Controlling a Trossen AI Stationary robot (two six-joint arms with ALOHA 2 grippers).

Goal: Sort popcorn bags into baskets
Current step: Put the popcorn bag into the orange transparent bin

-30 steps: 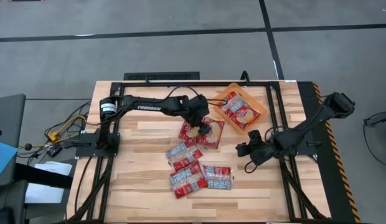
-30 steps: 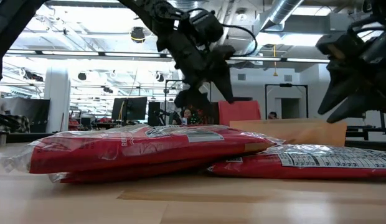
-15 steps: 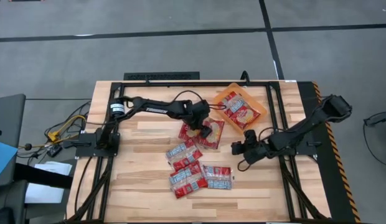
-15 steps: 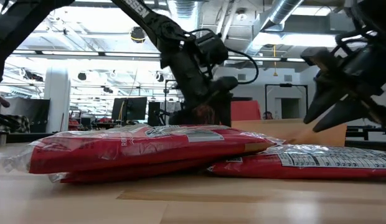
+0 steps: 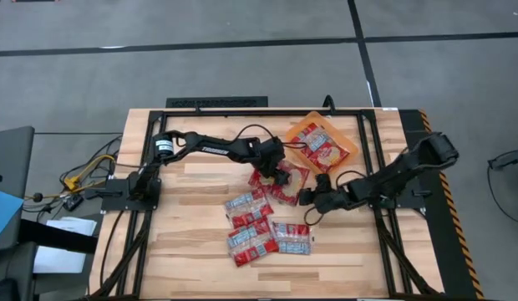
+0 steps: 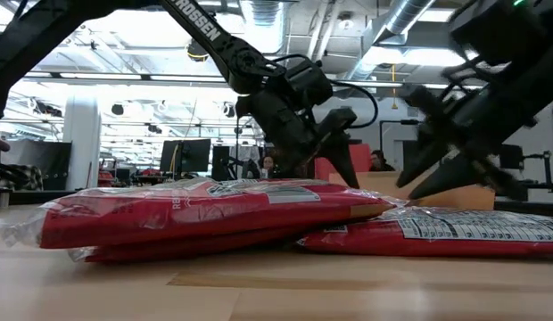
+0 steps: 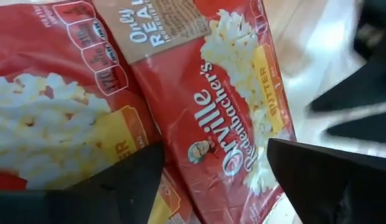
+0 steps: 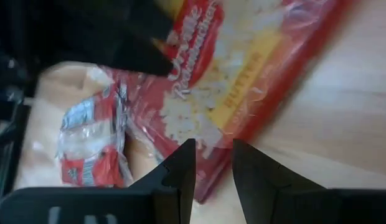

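Wooden table (image 5: 184,234): popcorn bags (image 5: 261,226) scattered mid-table; orange basket (image 5: 299,130) at far edge.

A grey floor (image 5: 242,75) is stretching out around the wooden table (image 5: 192,251), dark seams crossing it. Beyond, an open hall is glowing under bright ceiling lights (image 6: 125,98) — exposed ducts (image 6: 410,13) running overhead, a white pillar (image 6: 80,143) standing at one side, dark monitors (image 6: 183,156) sitting farther back.

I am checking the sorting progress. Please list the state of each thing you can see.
Left gripper: open, over the upper popcorn bags.
Right gripper: part open, empty, beside those bags.
Orange basket: holds popcorn bags.
Lower popcorn bags: flat on table.
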